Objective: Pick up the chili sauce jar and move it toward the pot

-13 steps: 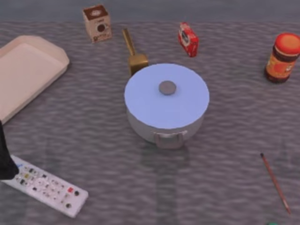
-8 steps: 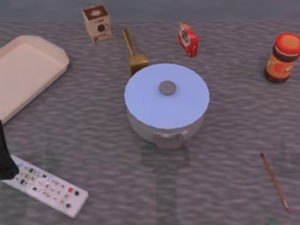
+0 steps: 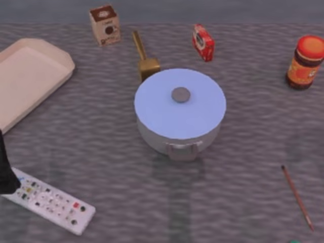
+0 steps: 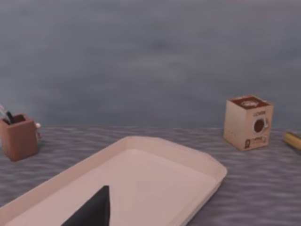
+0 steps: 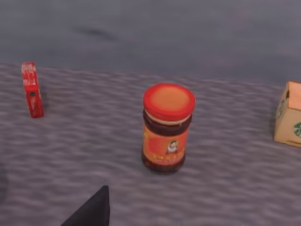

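Red-lidded chili sauce jar [image 3: 305, 62] upright at desk's right edge, well apart from grey-white pot [image 3: 179, 110]. Left arm parked at left edge. Neither pincer's state can be told.

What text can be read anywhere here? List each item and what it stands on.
None reads clearly.
Chili sauce jar: label shows a portrait, lettering blurred.
Brown-and-cream carton: cup picture, print too small.
Red-and-white box: markings illegible.
Remote control: button marks too small.

Even, soft light, with a faint shadow falling from the pot [image 3: 179, 114] toward the near edge.
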Action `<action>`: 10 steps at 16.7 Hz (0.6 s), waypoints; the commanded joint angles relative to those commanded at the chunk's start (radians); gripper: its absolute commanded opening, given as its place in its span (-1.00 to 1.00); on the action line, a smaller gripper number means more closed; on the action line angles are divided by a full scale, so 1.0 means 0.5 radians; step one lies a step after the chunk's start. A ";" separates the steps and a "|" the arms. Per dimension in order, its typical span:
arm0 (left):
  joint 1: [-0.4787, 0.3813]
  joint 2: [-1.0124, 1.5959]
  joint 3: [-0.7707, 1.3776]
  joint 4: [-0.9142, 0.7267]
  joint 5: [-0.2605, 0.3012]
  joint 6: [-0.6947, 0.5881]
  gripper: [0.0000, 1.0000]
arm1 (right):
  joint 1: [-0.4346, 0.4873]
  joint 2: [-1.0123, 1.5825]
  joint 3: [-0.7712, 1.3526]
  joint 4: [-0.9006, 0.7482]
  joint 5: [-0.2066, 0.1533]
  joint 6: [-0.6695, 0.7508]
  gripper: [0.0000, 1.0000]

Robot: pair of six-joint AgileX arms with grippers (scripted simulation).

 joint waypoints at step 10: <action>0.000 0.000 0.000 0.000 0.000 0.000 1.00 | 0.001 2.038 2.002 -1.128 -0.036 -0.245 1.00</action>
